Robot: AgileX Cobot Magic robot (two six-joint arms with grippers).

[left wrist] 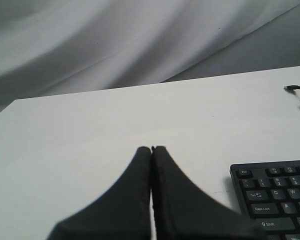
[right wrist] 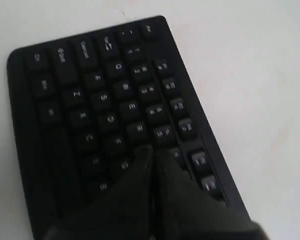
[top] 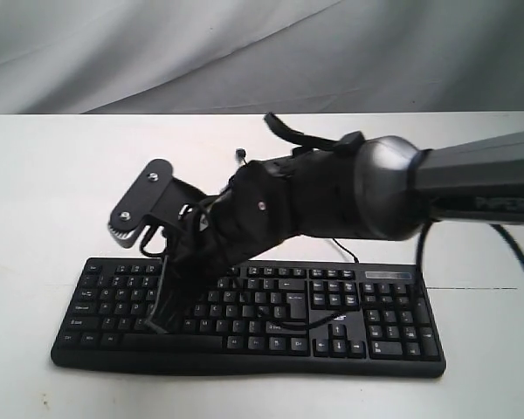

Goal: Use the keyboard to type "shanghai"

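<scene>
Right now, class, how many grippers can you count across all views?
2. The right gripper, shut, is over the keyboard's left letter keys; the left gripper, shut, shows only in its wrist view, above the table beside it.

A white table (top: 52,175) fills the lower part of the exterior view, its top matte and plain. Its far edge runs straight across the scene. Behind that edge hangs a pale grey cloth backdrop (top: 244,52), falling in broad, soft folds with darker shadow in the creases. The left wrist view shows the same tabletop (left wrist: 90,150) and draped cloth (left wrist: 115,45).
</scene>
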